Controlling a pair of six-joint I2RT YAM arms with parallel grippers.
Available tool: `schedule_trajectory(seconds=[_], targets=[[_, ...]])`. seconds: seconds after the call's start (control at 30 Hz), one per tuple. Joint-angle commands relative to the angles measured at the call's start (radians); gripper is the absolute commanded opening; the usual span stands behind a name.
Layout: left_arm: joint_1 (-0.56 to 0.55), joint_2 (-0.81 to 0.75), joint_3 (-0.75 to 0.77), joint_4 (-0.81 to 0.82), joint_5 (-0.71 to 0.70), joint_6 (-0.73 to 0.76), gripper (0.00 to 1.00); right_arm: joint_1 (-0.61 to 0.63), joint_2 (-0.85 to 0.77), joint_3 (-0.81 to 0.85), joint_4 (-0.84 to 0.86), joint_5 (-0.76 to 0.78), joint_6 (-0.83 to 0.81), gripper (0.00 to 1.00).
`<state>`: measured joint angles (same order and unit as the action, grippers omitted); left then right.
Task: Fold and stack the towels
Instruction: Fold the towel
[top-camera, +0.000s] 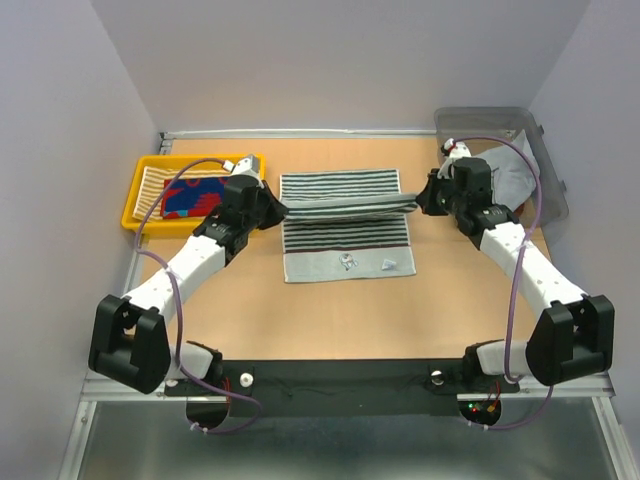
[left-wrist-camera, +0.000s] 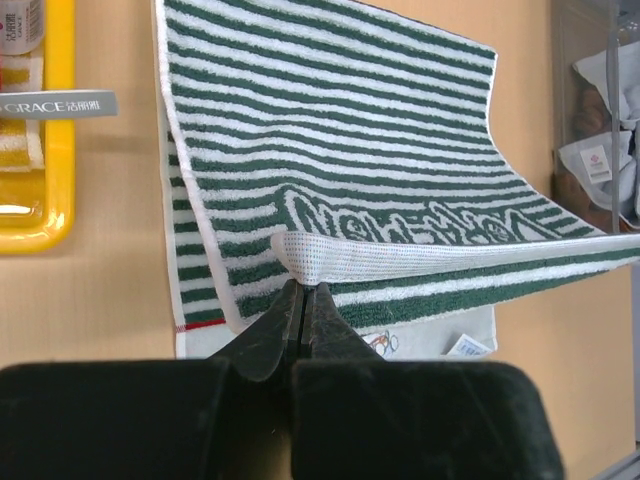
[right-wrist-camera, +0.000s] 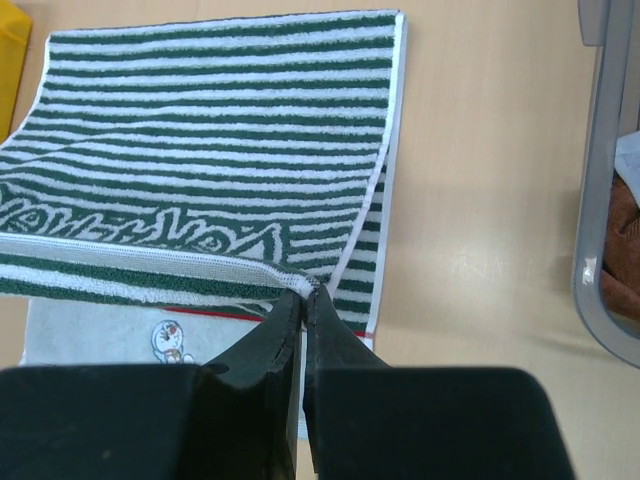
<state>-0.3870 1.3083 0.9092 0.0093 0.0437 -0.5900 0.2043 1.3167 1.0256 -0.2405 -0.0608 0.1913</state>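
- Left gripper (left-wrist-camera: 302, 292) is pinched shut on the left corner of the green-and-white striped towel (top-camera: 345, 245).
- Right gripper (right-wrist-camera: 306, 292) is clamped on the right corner, and the edge is lifted taut between them.
- The rest of the towel lies flat on the table (top-camera: 330, 315), between a yellow tray (top-camera: 130, 208) and a clear bin (top-camera: 552, 195).

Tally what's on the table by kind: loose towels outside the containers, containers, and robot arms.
Loose towels: 1, the striped towel
Containers: 2, the yellow tray and the clear bin
Robot arms: 2, left arm, right arm
Total: 5
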Motion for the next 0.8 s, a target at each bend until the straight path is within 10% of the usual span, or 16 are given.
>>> schedule_trajectory(seconds=[0.0,0.77], targets=[[0.019,-0.047,-0.035,-0.037,-0.102,0.018,0.00,-0.028,-0.033,-0.010,-0.008,0.099,-0.018,0.00],[-0.038,0.140,-0.283,0.156,-0.057,-0.080,0.00,-0.028,0.128,-0.145,-0.010,0.093,0.108,0.01]])
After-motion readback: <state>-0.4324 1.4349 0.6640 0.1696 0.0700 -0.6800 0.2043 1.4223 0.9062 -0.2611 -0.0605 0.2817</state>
